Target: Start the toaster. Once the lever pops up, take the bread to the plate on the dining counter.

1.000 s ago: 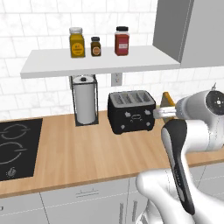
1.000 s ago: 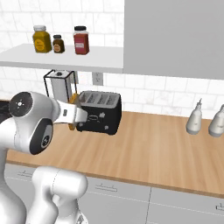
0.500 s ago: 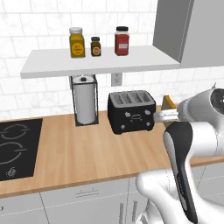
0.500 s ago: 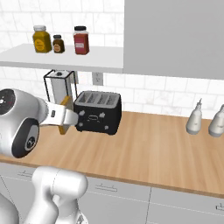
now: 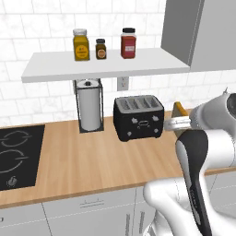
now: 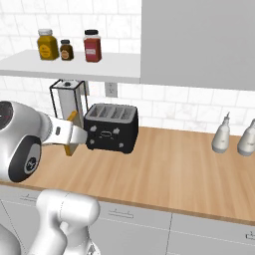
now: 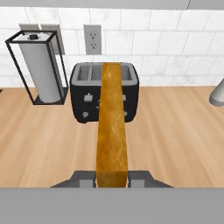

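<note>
The wood tabletop [image 5: 92, 161] runs left to right under a white tiled wall, with a black cooktop [image 5: 16, 156] set in at its far left. Above it hangs a white shelf [image 5: 101, 67] carrying three jars: a yellow one [image 5: 81, 44], a small dark one [image 5: 101, 49] and a red one [image 5: 128, 43]. A grey cabinet [image 5: 203, 32] hangs to the right of the shelf.

Against the wall stands a paper-towel roll [image 5: 89, 109] in a black wire holder, and just right of it the toaster [image 5: 138, 118], black, four slots on top, white marks on its front. Its slots look empty in the hand view. Far right on the tabletop, well apart from the toaster, stand two pale bottles [image 6: 221, 138].

The white arm reaches across in front of the toaster. Its fingers [image 7: 113, 178] are pinching the bread [image 7: 112, 127] by its near end, one fingertip pressed on each flat face, so the slice stands on edge between them and runs straight out away from the hand, its golden crust edge showing. In the hand view the slice lines up with the middle of the toaster. The bread is in the air above the tabletop, clear of the toaster: in the left base view its tip [image 5: 180, 109] shows just right of the toaster, in the right base view [image 6: 71, 134] just left of it.
</note>
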